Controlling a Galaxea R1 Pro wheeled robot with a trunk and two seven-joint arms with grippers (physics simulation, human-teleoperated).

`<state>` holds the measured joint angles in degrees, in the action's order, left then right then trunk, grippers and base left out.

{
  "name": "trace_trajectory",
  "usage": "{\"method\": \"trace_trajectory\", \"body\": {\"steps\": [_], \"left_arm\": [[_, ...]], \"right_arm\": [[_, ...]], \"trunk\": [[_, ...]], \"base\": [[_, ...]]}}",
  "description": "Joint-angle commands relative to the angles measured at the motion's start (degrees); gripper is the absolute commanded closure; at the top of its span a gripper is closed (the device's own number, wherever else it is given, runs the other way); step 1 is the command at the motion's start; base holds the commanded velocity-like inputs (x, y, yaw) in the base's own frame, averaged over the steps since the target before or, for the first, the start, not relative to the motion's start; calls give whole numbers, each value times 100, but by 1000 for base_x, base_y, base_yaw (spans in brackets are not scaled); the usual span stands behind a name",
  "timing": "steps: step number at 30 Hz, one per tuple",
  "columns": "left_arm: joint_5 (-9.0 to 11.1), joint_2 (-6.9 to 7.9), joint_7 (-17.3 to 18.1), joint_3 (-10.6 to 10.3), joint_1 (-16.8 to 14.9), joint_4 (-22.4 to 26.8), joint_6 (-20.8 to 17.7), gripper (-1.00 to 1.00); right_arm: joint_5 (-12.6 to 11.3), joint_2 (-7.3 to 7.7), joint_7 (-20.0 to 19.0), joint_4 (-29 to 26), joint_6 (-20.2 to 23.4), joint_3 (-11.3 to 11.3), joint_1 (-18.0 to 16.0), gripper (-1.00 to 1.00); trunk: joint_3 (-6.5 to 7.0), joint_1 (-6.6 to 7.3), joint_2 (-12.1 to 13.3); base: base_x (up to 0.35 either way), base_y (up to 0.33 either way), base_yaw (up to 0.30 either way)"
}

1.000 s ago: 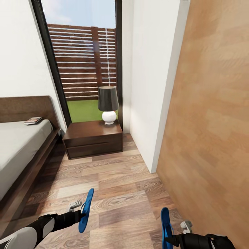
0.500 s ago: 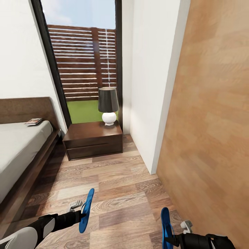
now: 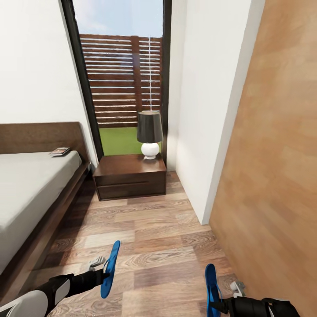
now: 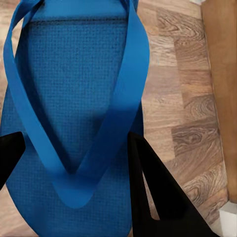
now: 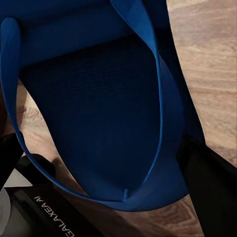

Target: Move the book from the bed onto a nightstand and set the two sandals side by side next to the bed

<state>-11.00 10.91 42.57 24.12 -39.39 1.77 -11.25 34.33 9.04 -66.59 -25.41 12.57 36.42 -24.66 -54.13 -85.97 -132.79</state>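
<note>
Your left gripper is clenched on one blue sandal at 7 o'clock, your right gripper grasps the other sandal at 5. The book lies on the bed at 10; the nightstand sits near the centre.

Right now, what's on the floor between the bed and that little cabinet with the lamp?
In the head view, nothing lies between the bed and the nightstand: just a narrow shadowed strip of wood-plank floor.
</note>
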Motion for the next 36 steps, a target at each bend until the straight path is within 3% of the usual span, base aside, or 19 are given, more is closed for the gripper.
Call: {"method": "trace_trajectory", "body": {"steps": [1,5,12,36], "left_arm": [[-60,-1,24,49,-1,8,33,100],[-60,-1,23,49,1,-49,268,100],[-60,-1,23,49,3,-57,319,100],[-60,5,14,49,67,-54,503,100]], "right_arm": [[32,-6,-40,-8,61,49,-5,100],[30,-2,-43,-8,61,50,-6,100],[30,-2,-45,-8,61,49,-6,100],[30,-4,-47,-8,61,46,-6,100]], "trunk": [[-5,1,-2],[-5,1,-2],[-5,1,-2],[-5,1,-2]], "base": [[0,0,272],[0,0,271],[78,0,150],[312,0,3]]}}
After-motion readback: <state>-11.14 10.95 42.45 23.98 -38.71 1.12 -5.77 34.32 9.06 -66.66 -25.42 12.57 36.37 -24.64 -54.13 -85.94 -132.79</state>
